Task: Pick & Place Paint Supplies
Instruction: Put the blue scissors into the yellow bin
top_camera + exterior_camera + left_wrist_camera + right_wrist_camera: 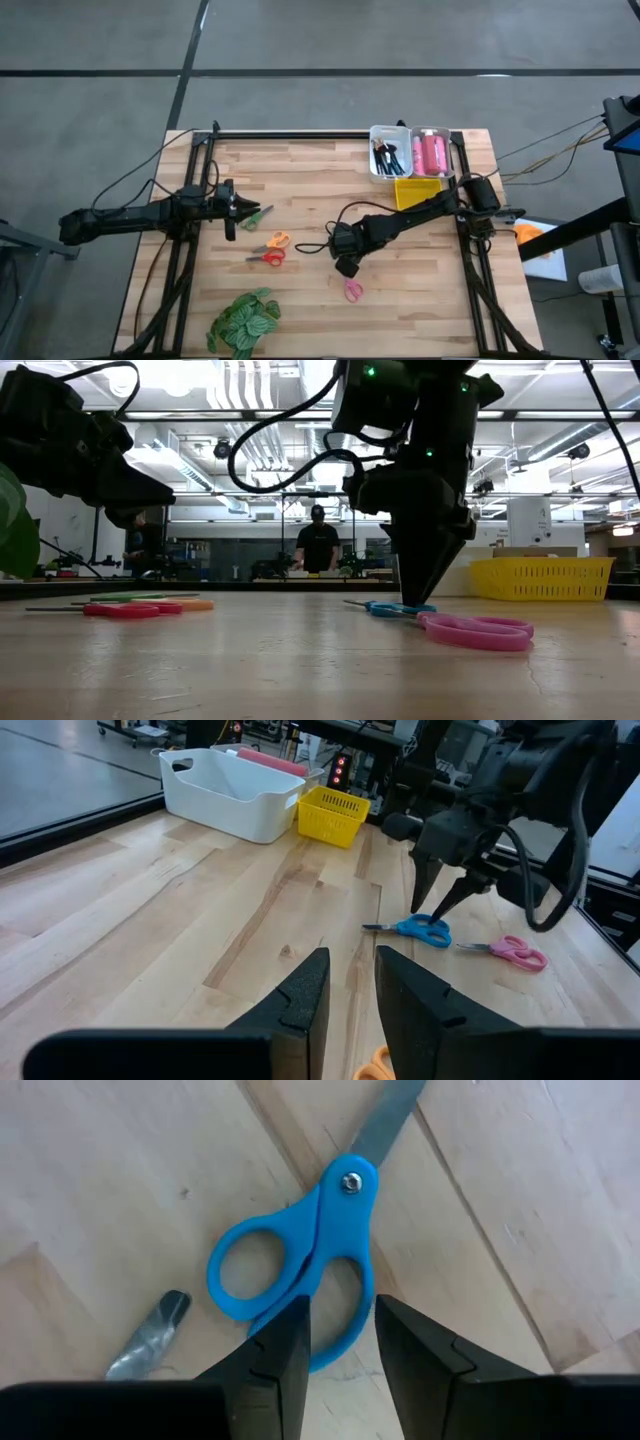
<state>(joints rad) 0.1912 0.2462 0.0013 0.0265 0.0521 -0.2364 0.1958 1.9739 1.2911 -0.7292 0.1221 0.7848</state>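
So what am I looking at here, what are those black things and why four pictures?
Those are two robot arms at a wooden table, each ending in two fingers. One picture looks down from above, one looks level across the tabletop, and two come from cameras on the arms' wrists. The right gripper is lowered over blue scissors, its fingers on either side of a handle, nothing lifted. The left gripper hovers beside green scissors, holding nothing. Also lying on the wood: orange scissors, red scissors, pink scissors and a leafy plant. At the far edge stand a white bin with brushes, another bin with pink bottles, and a yellow basket.
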